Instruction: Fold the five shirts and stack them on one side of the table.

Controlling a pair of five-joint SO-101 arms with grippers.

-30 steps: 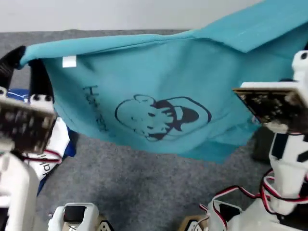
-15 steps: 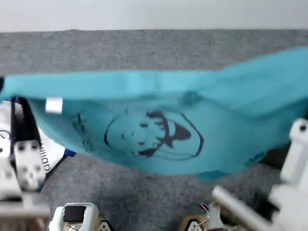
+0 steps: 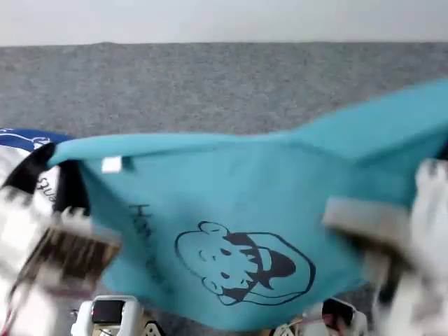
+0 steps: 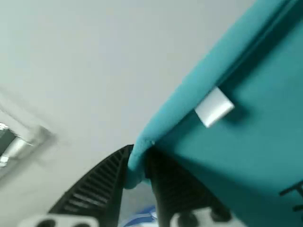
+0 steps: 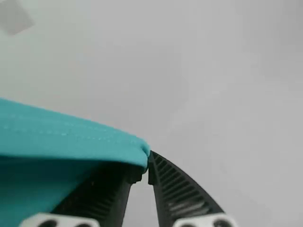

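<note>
A: Grey felt-like table covering runs across the upper half of the high view, with a pale wall along the top edge.

B: And the teal shirt?

A: It hangs spread across the middle and lower frame, clear of the table, its top edge stretched from left to upper right. A white tag sits near its upper left corner, and a dark cartoon print is at lower centre.

B: What has the left gripper got?

A: Its black fingers are pinched together on the shirt's corner hem, just beside the tag.

B: The right gripper?

A: Same: its fingers are closed tight on the other corner of the folded teal edge.

B: Anything else?

A: A white and blue garment lies at the left edge, partly behind the left arm.
</note>
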